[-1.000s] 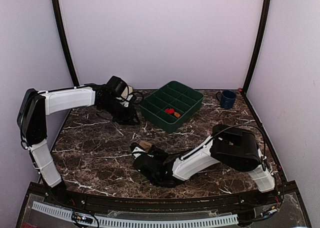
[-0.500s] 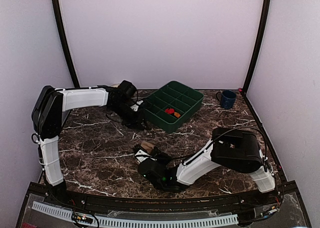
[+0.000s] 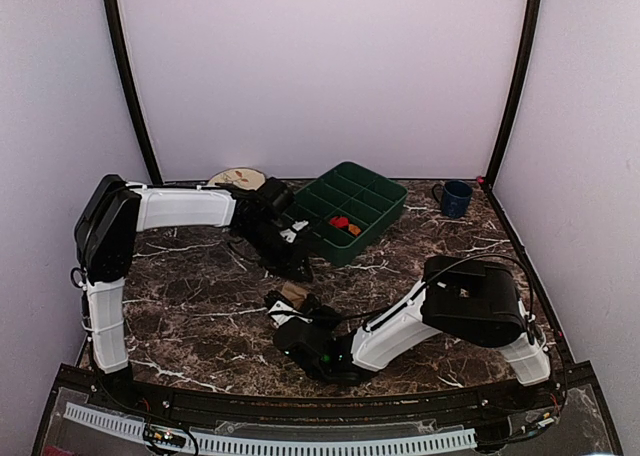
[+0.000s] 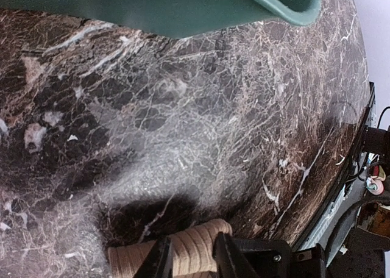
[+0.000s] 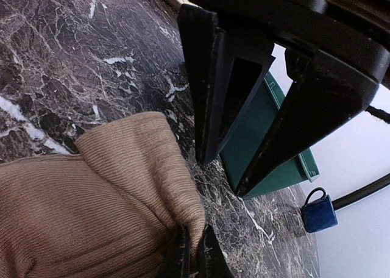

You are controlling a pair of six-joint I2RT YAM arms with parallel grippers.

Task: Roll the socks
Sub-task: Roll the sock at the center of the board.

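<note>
One tan sock (image 5: pixel 91 192) lies on the tabletop (image 3: pixel 190 276) near the front of the green tray (image 3: pixel 383 224). The right pincer (image 5: pixel 192 253) is clamped tight on its edge, probably to anchor it for rolling. The left pincer (image 5: pixel 222 174) hangs partly open between sock and tray, holding nothing.

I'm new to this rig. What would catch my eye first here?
The tan sock lies bunched on the dark marble table near the front middle, pinched by the right pincer. Just beyond it the left pincer hangs open, and a green divided tray sits at the back, red and orange bits in one compartment.
</note>
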